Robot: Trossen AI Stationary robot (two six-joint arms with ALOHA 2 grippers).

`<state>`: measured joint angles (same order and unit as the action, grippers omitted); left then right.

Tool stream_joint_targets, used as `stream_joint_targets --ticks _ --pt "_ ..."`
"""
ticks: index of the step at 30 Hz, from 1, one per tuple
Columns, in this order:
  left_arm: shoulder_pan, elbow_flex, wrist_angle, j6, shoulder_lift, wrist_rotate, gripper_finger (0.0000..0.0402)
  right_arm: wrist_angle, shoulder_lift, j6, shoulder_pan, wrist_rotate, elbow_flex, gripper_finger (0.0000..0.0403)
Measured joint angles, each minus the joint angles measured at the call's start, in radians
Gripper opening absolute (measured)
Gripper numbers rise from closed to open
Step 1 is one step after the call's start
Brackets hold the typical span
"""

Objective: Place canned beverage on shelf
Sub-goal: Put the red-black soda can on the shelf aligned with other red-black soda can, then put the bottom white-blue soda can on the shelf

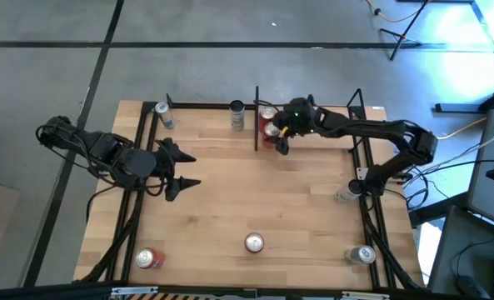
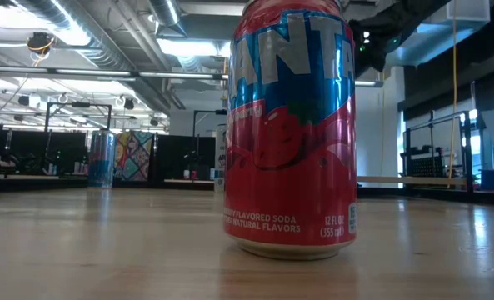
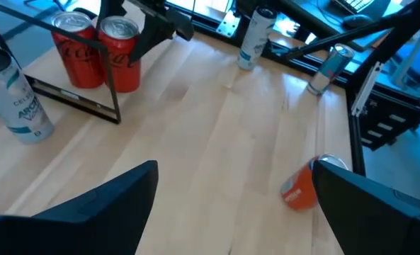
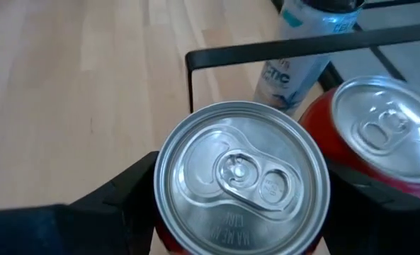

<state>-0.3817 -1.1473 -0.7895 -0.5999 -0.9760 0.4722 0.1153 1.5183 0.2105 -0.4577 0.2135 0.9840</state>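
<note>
My right gripper (image 1: 276, 137) is shut on a red can (image 4: 241, 177), seen from above in the right wrist view. It holds the can just right of the shelf's upright black side panel (image 1: 256, 118), at the table's far edge. A second red can (image 1: 267, 114) stands on the shelf floor right beside it. Left of the panel stands a silver can (image 1: 237, 115). My left gripper (image 1: 184, 169) hangs open and empty over the left part of the table. My right gripper pinches the red can between its two fingers (image 4: 125, 195), on opposite sides of the can's wall just under the top rim (image 4: 166, 235). The fingers come from the table's right, slanting down. The can is upright; I cannot tell whether its base rests on the shelf floor.
Another can (image 1: 165, 115) stands at the far left of the table. Near the front edge stand a red can (image 1: 149, 258), a Fanta can (image 2: 292, 125) and a silver can (image 1: 363, 255). One more can (image 1: 345, 194) is by the right frame rail. The table's middle is bare wood.
</note>
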Motion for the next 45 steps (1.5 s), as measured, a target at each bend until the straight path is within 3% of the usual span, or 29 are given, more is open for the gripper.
stream_joint_targets --ticks 6,18,23,25,35,45 --pt "0.0 0.0 0.008 0.0 0.0 0.019 0.0362 -0.014 0.031 0.015 -0.023 0.051 0.0 0.0278" --pt "0.0 0.0 0.043 0.0 0.0 0.041 0.0362 -0.073 0.064 0.056 -0.02 0.031 0.002 0.0282" --pt "0.0 0.0 0.043 0.0 0.0 0.042 0.0362 -0.07 0.064 0.062 -0.02 0.003 0.002 0.0372" --pt "0.0 0.0 0.043 0.001 0.0 0.042 0.0362 -0.074 0.064 0.062 -0.02 -0.013 0.002 0.0387" --pt "0.0 0.0 0.043 0.001 0.0 0.043 0.0362 -0.087 0.036 0.06 -0.02 -0.024 0.002 0.0346" --pt "0.0 0.0 0.044 0.002 0.0 0.037 0.0362 -0.078 -0.122 -0.014 -0.02 -0.024 0.002 0.0339"
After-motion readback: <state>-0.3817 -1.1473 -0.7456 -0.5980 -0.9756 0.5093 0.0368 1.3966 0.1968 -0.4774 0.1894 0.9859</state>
